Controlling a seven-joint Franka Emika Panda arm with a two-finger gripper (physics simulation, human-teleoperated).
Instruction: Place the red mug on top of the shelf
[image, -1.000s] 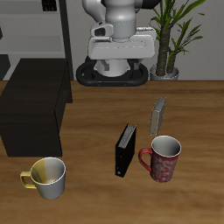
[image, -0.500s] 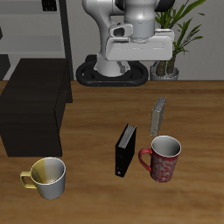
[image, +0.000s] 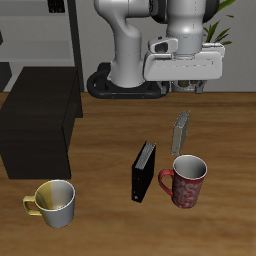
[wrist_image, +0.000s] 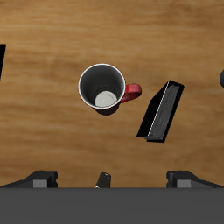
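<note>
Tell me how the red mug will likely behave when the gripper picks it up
The red mug looks rigid, so it probably won't deform. Standing upright and looking empty, it should lift steadily. Its loop handle may shift balance slightly sideways.

Red mug (image: 186, 181) beside black box (image: 144, 171)

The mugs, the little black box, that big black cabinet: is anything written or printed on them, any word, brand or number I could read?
None can be read in either view.
Red mug: pale markings, too blurry to read.
Yellow-and-white mug: plain.
Small black upright box and shelf: plain black.
Thin grey upright item: too small to tell.
</note>
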